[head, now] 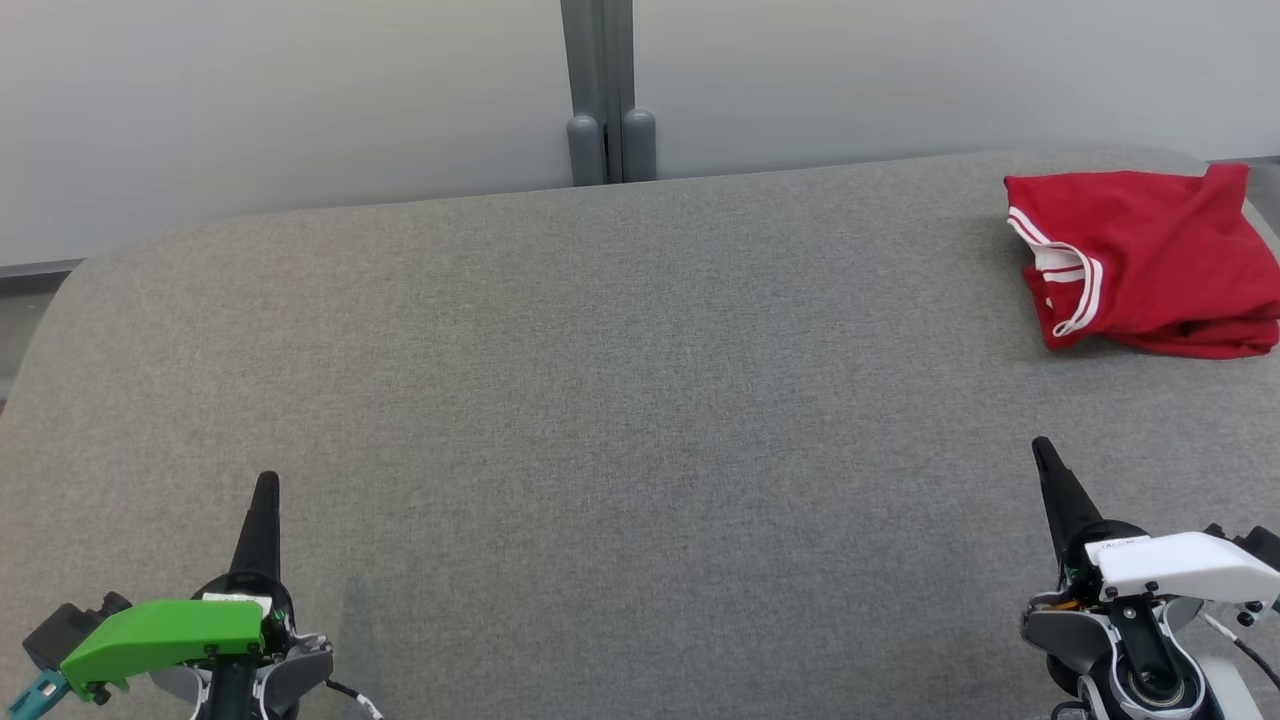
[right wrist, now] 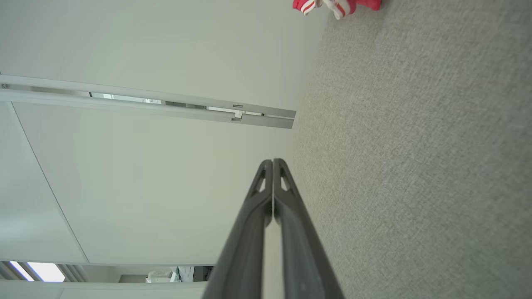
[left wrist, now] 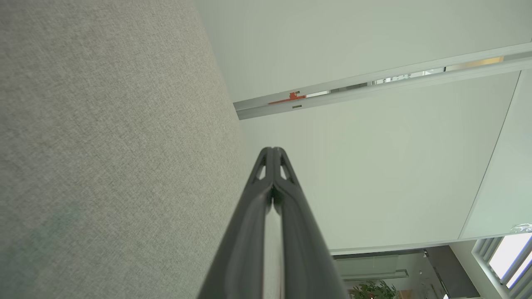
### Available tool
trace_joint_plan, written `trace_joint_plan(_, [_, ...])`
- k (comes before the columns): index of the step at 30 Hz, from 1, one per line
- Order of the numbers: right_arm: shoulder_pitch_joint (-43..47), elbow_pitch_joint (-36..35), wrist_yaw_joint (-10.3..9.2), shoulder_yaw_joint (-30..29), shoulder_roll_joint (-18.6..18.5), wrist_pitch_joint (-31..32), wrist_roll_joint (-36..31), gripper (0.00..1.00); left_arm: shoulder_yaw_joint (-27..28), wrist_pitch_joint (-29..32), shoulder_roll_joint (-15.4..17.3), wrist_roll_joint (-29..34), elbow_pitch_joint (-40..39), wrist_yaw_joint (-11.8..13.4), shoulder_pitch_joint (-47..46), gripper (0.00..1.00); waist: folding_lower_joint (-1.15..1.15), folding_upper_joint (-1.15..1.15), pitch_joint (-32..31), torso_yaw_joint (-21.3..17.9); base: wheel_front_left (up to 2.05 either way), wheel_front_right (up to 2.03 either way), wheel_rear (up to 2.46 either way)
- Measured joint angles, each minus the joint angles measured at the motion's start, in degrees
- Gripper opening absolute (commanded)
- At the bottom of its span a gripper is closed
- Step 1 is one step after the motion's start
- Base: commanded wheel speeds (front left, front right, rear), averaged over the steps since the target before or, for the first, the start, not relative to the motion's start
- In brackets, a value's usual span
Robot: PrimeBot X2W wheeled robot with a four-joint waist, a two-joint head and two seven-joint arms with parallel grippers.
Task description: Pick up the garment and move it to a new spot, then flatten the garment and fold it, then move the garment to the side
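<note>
Red fabric garment with white-striped trim (head: 1150, 262) lies at the far right of the grey cloth-covered bench (head: 600, 400), gathered into a compact, slightly rumpled bundle with layered edges along its near side; in the right wrist view its striped edge (right wrist: 332, 5) shows far ahead. The left tool (head: 266, 490) hovers at the near left and the right tool (head: 1043, 452) at the near right, both well apart from the cloth. Each has its two dark fingers pressed together on nothing, as the left wrist view (left wrist: 272, 153) and right wrist view (right wrist: 272, 164) show plainly. The wide middle of the bench is bare. Whether the bundle is properly folded I cannot tell. If the work is at its first step, the pick-up, the next move calls for the right tool, being nearer, to part its fingers, reach far and right, pinch a top layer, and carry the cloth toward the middle, where there is room to spread it flat.
</note>
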Motion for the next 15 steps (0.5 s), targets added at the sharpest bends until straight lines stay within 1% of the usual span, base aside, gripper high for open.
trace_joint_plan(15, [-0.4,0.4,0.00,-0.6,0.1,1.7,6.4,0.00,0.4,1.7,0.0,-5.8,-0.4,0.0,-0.2,0.00,0.00,0.00,-0.2,-0.3,0.00,0.00,0.00])
